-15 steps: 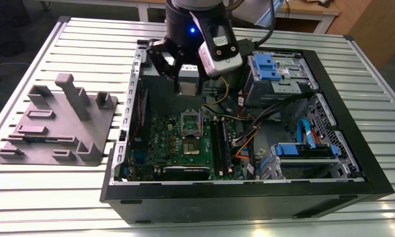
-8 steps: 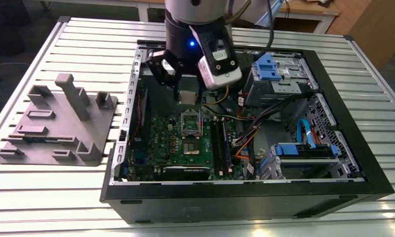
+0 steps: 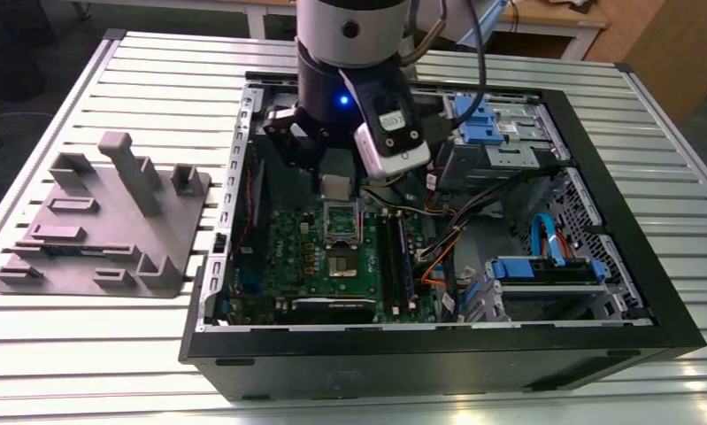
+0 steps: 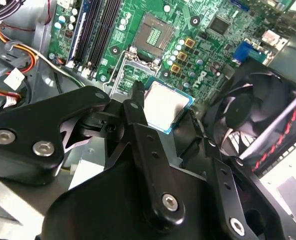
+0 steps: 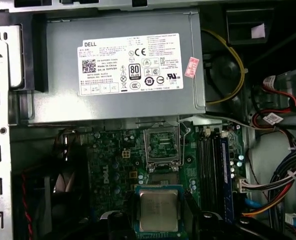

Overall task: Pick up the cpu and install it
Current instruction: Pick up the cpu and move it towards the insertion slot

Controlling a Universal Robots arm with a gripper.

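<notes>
Pinching: the tool (image 4: pixel 164 114) is closed on the cpu (image 4: pixel 168 102), with one black finger (image 4: pixel 136 112) against each of two opposite edges.
Cpu: it hangs flat with its metal top up, over the board (image 5: pixel 112 167) and close to the socket (image 5: pixel 163 146), but not seated in it.
Grip: holding it by the edges leaves the underside free, and carrying it level probably suits a straight drop into the seat.
Socket: it is open with its contact grid bare, likely so the chip can go in unhindered.
Arm: the arm (image 3: pixel 347 44) comes down from above into the open case (image 3: pixel 448 354), wrist near vertical and tool pointing at the board.
Neighbours: memory sticks (image 4: pixel 95 30) run beside the socket, a fan (image 4: pixel 248 115) sits at the board's edge, and a grey power box (image 5: pixel 117 65) lies beyond the socket.
Case: it lies on its side on the table (image 3: pixel 152 80) with the open face up, so the board faces the arm.
Rack: a grey holder (image 3: pixel 105 221) sits on the table at the exterior view's left, just beside the case.
</notes>
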